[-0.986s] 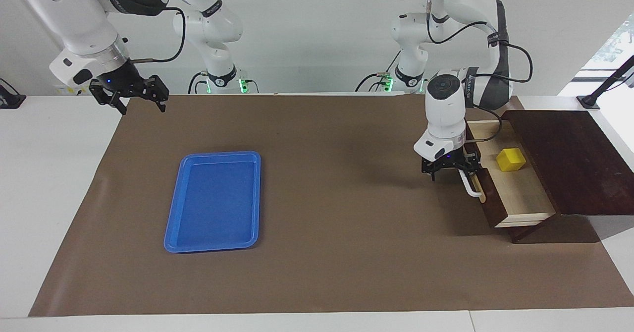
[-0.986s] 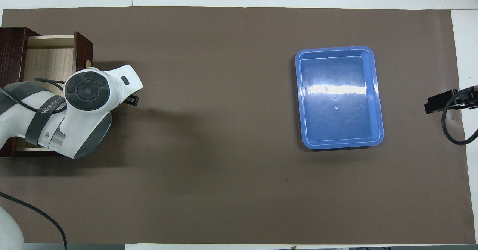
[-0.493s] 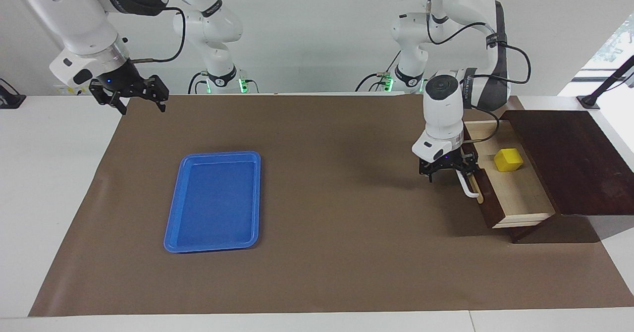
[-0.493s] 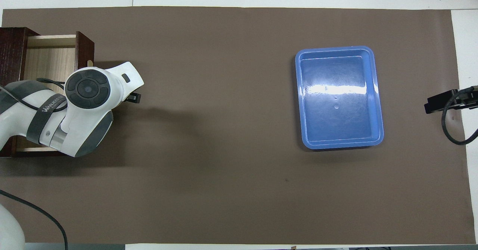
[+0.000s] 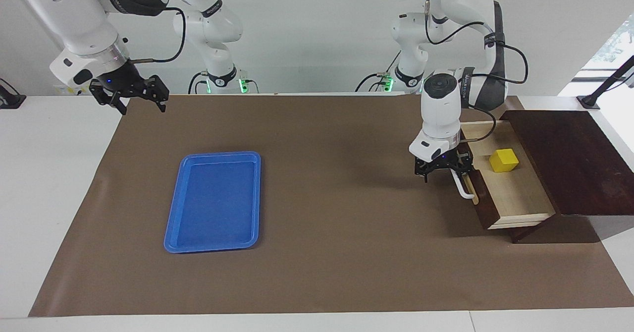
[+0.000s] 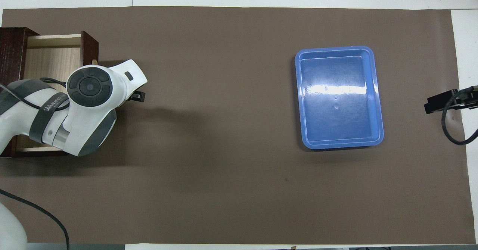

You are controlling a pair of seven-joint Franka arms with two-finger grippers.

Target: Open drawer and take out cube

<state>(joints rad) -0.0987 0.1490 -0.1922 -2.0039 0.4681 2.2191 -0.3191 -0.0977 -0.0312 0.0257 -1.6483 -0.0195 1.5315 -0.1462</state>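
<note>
Facing view, read from its left edge across. Right gripper [image 5: 132,100], black and two-fingered on its white arm, hangs in the air over the middle of the brown table mat's edge at the right arm's end; its fingers stand apart with nothing between them, and this arm waits. Flat blue plastic tray [image 5: 213,202] lies on the mat, well apart from both grippers and toward the right arm's end of the table.

Left gripper [image 5: 442,169], black and pointing down from the white wrist of the left arm, sits low at the front of the dark brown wooden drawer [image 5: 510,193]. Its fingers are spread, and the white bar handle [image 5: 461,186] passes through the gap between them; whether either finger touches the bar cannot be told. Drawer stands pulled out of the dark wooden box [image 5: 569,161], its pale wood interior exposed. Small bright yellow cube [image 5: 503,160] rests on the drawer floor, in the part nearer to the robots, just beside the box opening and apart from the gripper.

Overhead view: the left arm's wrist covers the handle and the cube, so only a dark tip of the left gripper [image 6: 137,97] shows on the mat in front of the drawer [image 6: 89,48].
</note>
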